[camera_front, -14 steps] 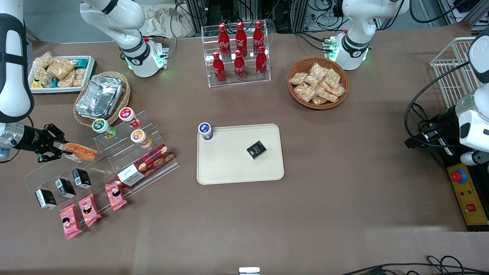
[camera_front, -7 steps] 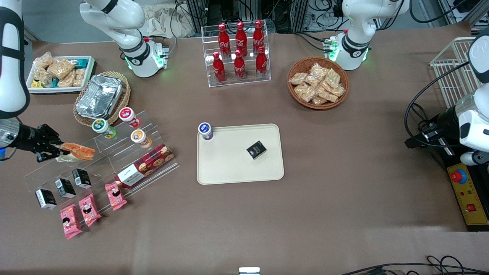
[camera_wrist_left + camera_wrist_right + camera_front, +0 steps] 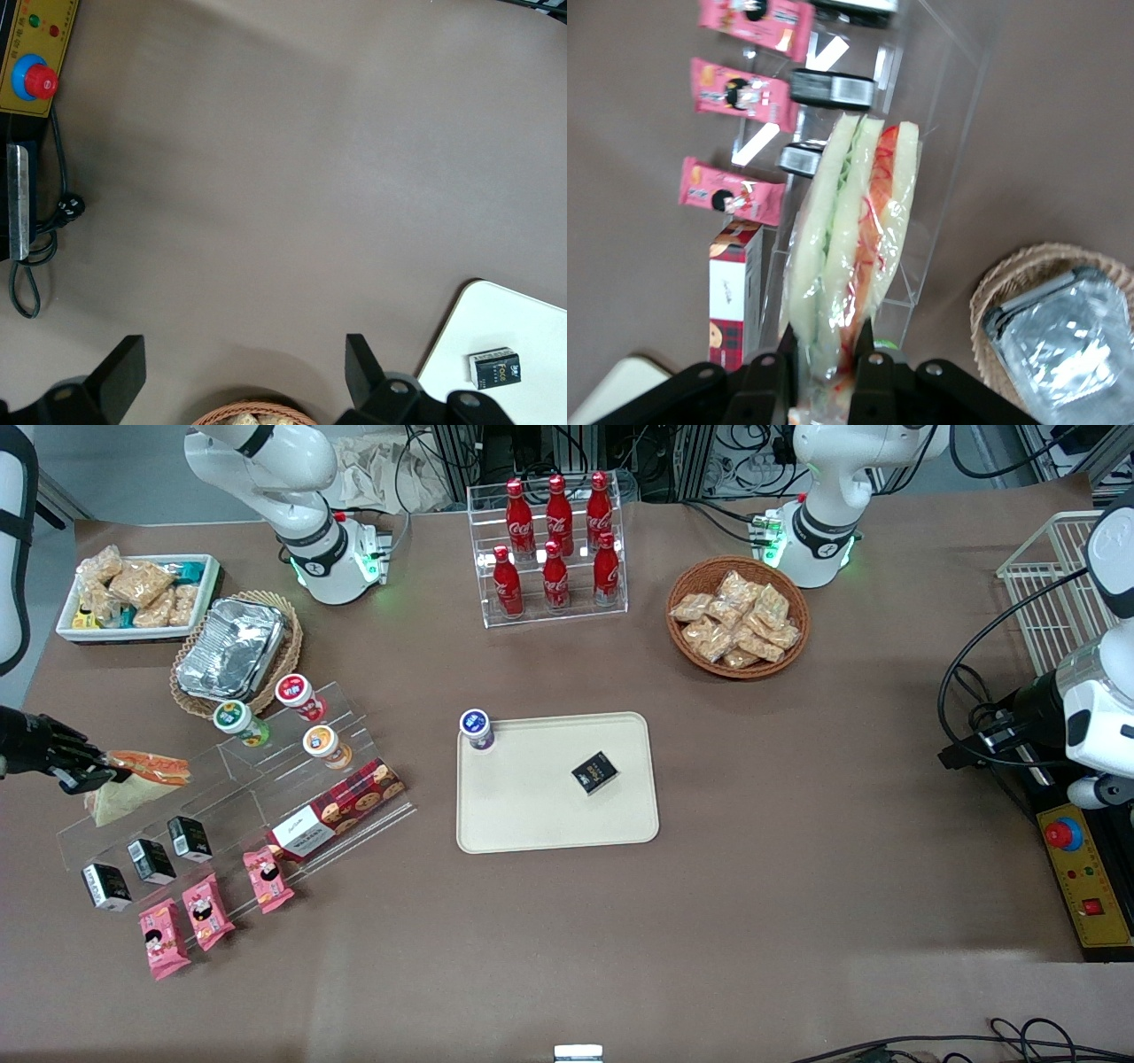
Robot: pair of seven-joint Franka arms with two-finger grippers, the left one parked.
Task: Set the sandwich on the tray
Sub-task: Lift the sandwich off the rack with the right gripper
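My right gripper is at the working arm's end of the table, above the clear acrylic stand's end, and is shut on the sandwich. The sandwich is a clear-wrapped wedge with pale bread and orange-red and green filling. In the right wrist view the sandwich sticks out from between the two fingers of my gripper. The cream tray lies in the middle of the table, with a small black box on it and a small cup at its corner.
A clear stepped stand holds cups, a biscuit box and small black boxes. Pink snack packets lie nearer the camera. A foil container in a basket, a white snack bin, a cola rack and a cracker basket stand farther back.
My gripper has drawn the sandwich away from the stand, toward the working arm's end of the table and a little up. The sandwich has turned so more pale bread shows.
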